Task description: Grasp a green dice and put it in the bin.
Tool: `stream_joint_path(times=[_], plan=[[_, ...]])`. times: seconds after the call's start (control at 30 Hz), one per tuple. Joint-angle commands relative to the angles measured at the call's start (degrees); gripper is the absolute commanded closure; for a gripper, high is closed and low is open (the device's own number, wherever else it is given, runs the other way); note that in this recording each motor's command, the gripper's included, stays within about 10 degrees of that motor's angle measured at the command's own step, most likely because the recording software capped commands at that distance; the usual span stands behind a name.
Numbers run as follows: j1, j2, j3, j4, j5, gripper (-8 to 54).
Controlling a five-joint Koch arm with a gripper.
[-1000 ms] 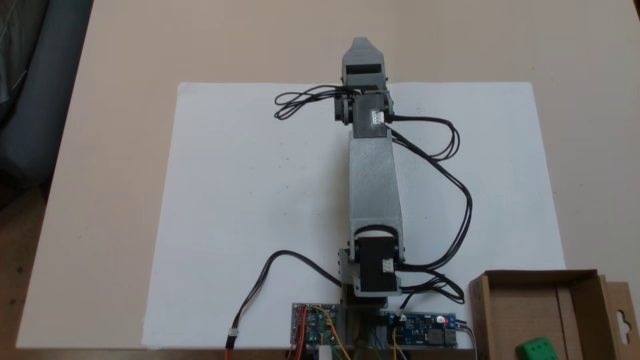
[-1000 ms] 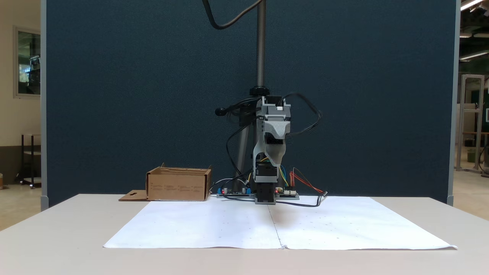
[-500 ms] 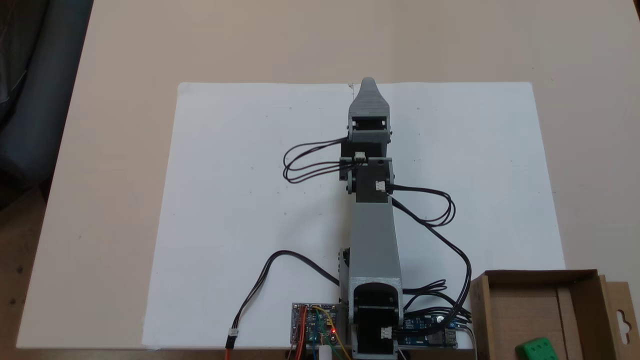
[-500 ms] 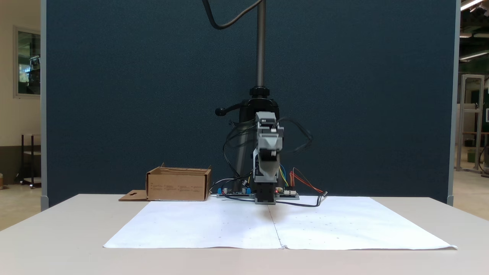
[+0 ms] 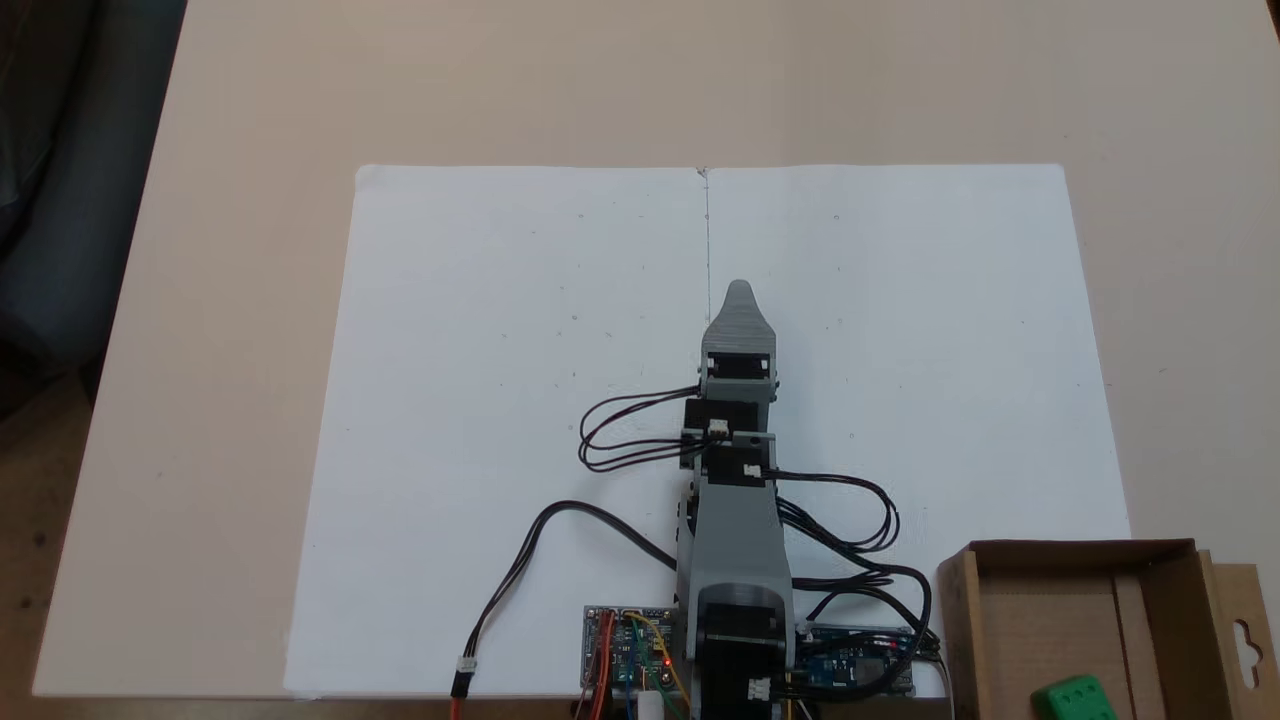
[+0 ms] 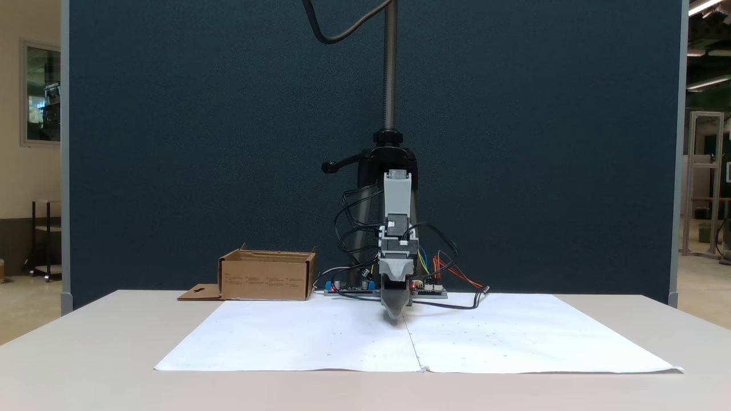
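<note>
Folding low over the white paper sheet (image 5: 500, 380), I hang with my fingers (image 5: 740, 292) pointing away from my base along the sheet's centre crease; in the fixed view from across the desk my fingers (image 6: 394, 317) hang tip-down just above the paper. From above I see a single grey pointed shell, and from the front a single dark tip, so one jaw hides the other and I cannot tell whether my fingers are spread or pressed together; nothing shows between them. The green dice (image 5: 1075, 699) lies inside the bin (image 5: 1045, 600), at the near right corner of the view from above, its lower part cut off by the picture's edge, so I make out only some of its pips. The bin itself runs off the bottom edge too, with its hang-hole flap lying out to the right. From the front, the bin (image 6: 267, 278) stands far left of my base, its walls hiding whatever is inside. The circuit boards (image 5: 628, 650) by my base are partly covered by my arm and by black cables (image 5: 880, 520). The desk (image 5: 250, 200) is beige around the paper.
</note>
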Motion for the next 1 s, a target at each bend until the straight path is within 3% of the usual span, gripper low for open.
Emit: stream_joint_path(times=[0.0, 0.8, 0.97], plan=[[0.53, 5.89, 1.49, -9.56, -2.11, 2.1], [-1.32, 6.59, 6.86, -53.15, -2.29, 1.7], [-0.79, 6.24, 6.86, -53.09, -2.64, 1.4]])
